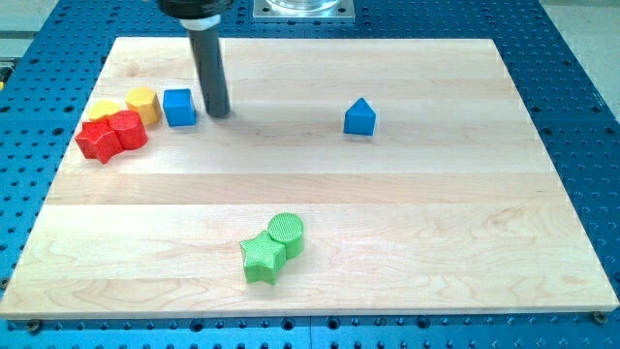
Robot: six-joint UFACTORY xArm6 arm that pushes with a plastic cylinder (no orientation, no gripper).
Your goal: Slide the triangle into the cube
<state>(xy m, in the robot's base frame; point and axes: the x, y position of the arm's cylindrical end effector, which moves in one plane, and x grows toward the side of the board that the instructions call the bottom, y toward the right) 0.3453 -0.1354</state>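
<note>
The blue triangle block (359, 117) stands alone right of the board's middle, toward the view's top. The blue cube (179, 107) sits at the upper left. My tip (219, 111) is on the board just to the right of the blue cube, very close to it or touching; I cannot tell which. The triangle lies far to the tip's right.
Left of the cube sit a yellow block (142, 103), another yellow block (105, 109), a red block (128, 129) and a red star-like block (98, 142), all clustered. A green cylinder (286, 233) and green star (263, 257) lie at the bottom centre of the wooden board (436, 242).
</note>
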